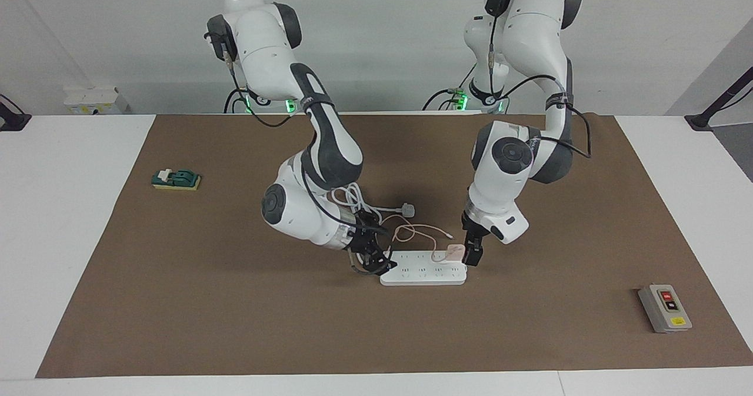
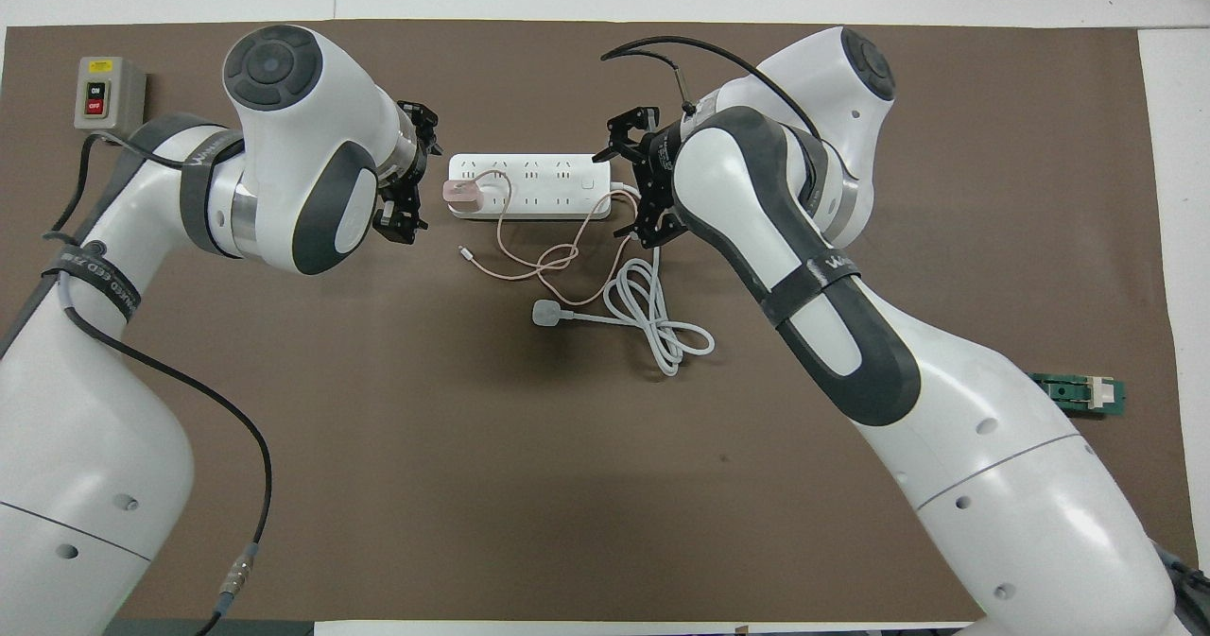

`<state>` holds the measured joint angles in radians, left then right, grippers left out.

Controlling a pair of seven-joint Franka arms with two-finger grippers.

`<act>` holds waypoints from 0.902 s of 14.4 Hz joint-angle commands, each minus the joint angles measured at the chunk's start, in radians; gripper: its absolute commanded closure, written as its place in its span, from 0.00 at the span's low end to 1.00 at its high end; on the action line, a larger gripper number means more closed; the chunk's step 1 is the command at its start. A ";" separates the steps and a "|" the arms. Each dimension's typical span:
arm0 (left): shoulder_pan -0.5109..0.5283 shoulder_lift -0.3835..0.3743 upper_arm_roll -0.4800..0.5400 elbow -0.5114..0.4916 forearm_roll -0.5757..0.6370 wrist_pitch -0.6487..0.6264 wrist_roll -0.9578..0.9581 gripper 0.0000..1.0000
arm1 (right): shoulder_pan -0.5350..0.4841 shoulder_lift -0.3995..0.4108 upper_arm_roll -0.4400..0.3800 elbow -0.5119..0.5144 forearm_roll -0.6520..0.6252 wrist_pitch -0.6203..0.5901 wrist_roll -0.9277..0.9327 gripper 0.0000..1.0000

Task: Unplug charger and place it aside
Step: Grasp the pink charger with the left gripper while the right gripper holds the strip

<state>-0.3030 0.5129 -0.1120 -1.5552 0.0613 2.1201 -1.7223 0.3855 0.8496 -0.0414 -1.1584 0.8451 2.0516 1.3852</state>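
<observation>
The small pale pink charger (image 1: 453, 253) is plugged into the long white power strip (image 1: 423, 273), at the strip's end toward the left arm. It also shows in the overhead view (image 2: 462, 194). Its thin pink cable (image 2: 529, 263) loops over the strip (image 2: 539, 182) and lies on the mat nearer to the robots. My left gripper (image 1: 472, 256) points down right beside the charger, at that end of the strip; whether it touches the charger is unclear. My right gripper (image 1: 372, 262) is low at the strip's other end (image 2: 635, 187).
A white three-pin plug (image 1: 407, 210) with a coiled thick white cord (image 2: 662, 319) lies nearer to the robots than the strip. A grey switch box (image 1: 665, 308) sits toward the left arm's end. A green and yellow object (image 1: 176, 179) sits toward the right arm's end.
</observation>
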 commanded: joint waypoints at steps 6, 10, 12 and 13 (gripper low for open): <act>-0.022 0.006 0.018 -0.034 0.035 0.061 -0.048 0.00 | -0.005 0.172 0.034 0.183 0.043 0.030 0.041 0.00; -0.025 0.004 0.017 -0.042 0.035 0.067 -0.054 0.26 | -0.004 0.177 0.035 0.169 0.045 0.038 0.009 0.00; -0.030 0.004 0.017 -0.043 0.035 0.066 -0.056 0.47 | -0.002 0.181 0.035 0.149 0.048 0.062 -0.011 0.00; -0.030 0.003 0.017 -0.043 0.035 0.066 -0.056 0.59 | -0.002 0.183 0.037 0.138 0.049 0.068 -0.023 0.00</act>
<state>-0.3113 0.5225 -0.1111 -1.5802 0.0748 2.1646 -1.7508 0.3869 0.9979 -0.0168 -1.0173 0.8787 2.0689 1.4071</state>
